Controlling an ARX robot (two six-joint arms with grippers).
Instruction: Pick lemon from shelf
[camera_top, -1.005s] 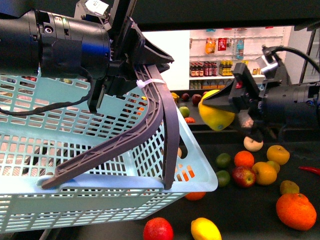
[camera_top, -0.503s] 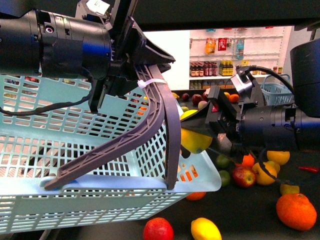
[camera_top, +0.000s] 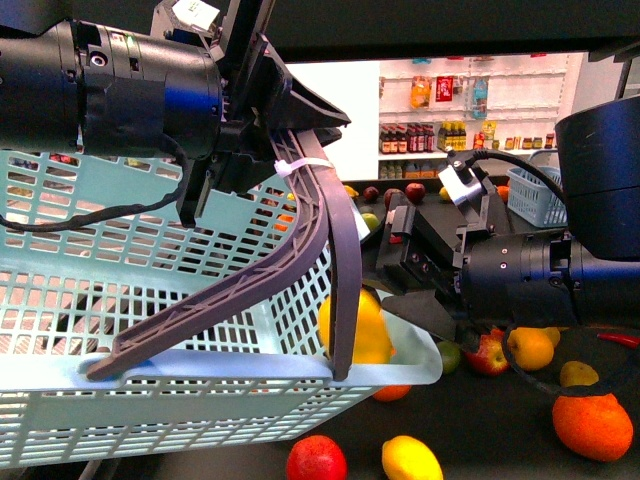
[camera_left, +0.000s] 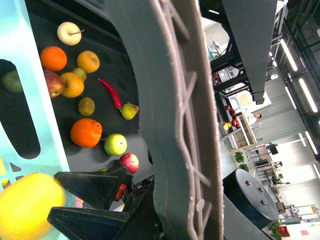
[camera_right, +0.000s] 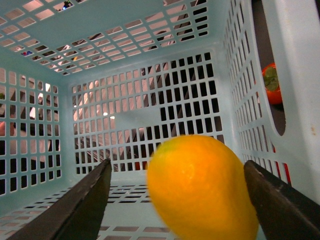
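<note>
Front: left claw (camera_top: 290, 145) is clamped on the basket handle (camera_top: 325, 230), holding up the pale blue basket (camera_top: 200, 365). Right claw (camera_top: 395, 300) extends over the basket rim with its jaws apart. The lemon (camera_top: 365, 335) is inside that corner, off the shelf (camera_top: 470, 425).

Left wrist: lemon (camera_left: 27, 205) is blurred, just off the right claw's spread fingers (camera_left: 90, 185). Loose fruit (camera_left: 86, 132) lies on the shelf.

Right wrist: jaws are wide. The lemon (camera_right: 200, 187) is between them, clear of one of the fingers (camera_right: 75, 200); contact with the other cannot be told.

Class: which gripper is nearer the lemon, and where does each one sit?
Right. The right gripper straddles the lemon inside the basket, fingers open on either side. The left gripper is higher up, clamped on the basket handle.
</note>
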